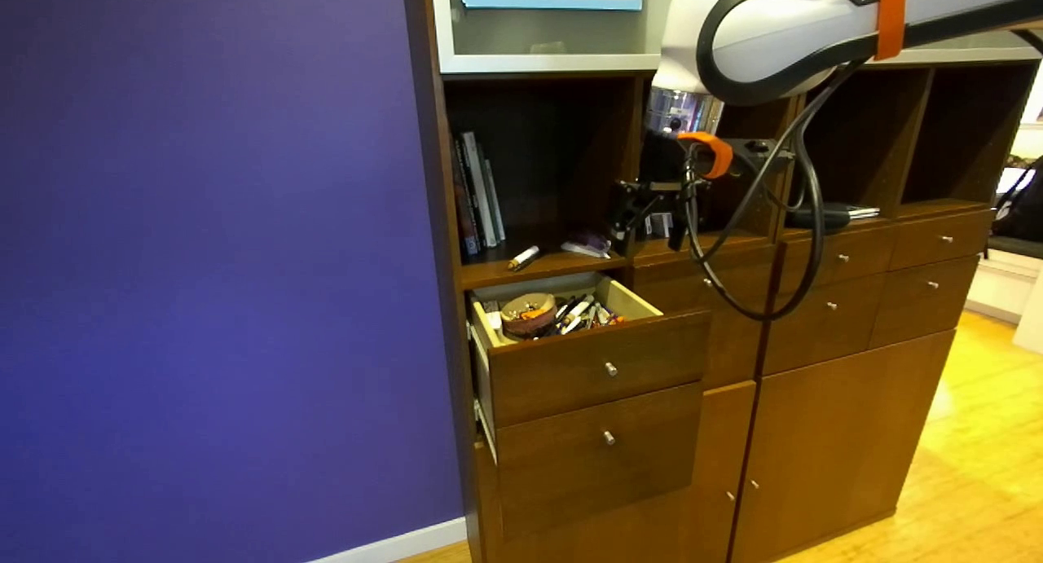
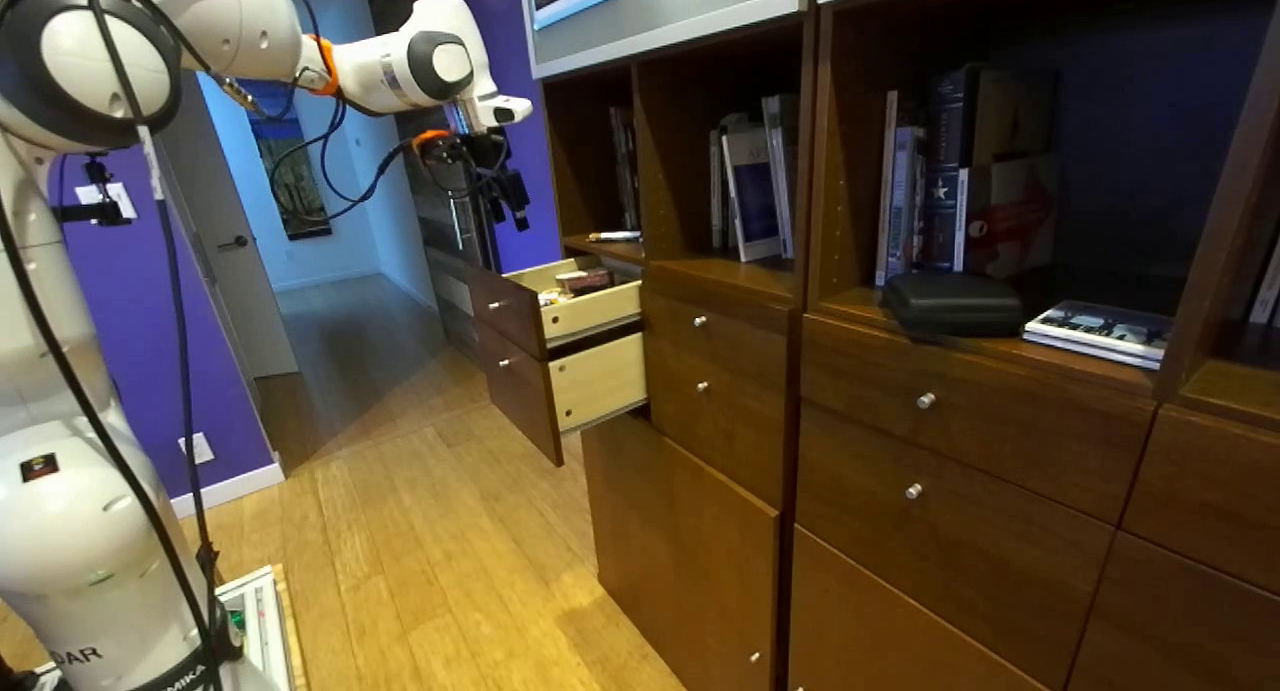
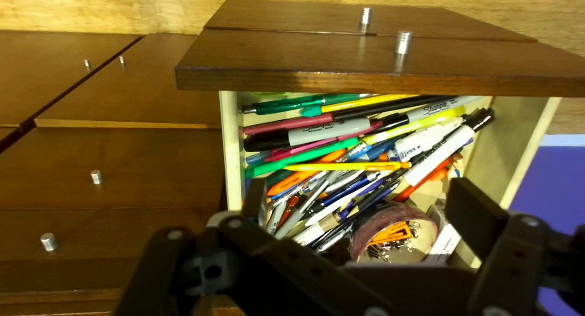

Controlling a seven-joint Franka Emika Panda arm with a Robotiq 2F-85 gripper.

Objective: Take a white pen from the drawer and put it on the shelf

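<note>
The black two-finger gripper (image 3: 364, 206) is in the released state: its fingers stand wide apart and point downward. It is positioned above a medium-brown wooden drawer (image 1: 562, 377), which is pulled out and has a flat front with one small cylindrical metallic knob (image 3: 403, 42). A second brown wooden drawer (image 2: 522, 393), directly below, is also pulled out.

The white cylindrical pen (image 1: 525, 257) with a yellowish-brown end lies flat on the floor of the dark-brown wooden shelf compartment (image 1: 554, 164), near the front edge; it is visible in both exterior views. In an exterior view, thin books (image 1: 482, 192) lean at the left side of this compartment, and a purple-and-white item (image 1: 588, 245), too small to identify, lies to the right of the pen.

The upper drawer contains multicoloured pens and markers (image 3: 327, 131), including a white marker (image 3: 438, 156) with a black cap. A round reddish container (image 3: 377, 219) in it holds orange clips (image 3: 394, 232); a small white box (image 3: 445, 243) sits just beside the container.
</note>
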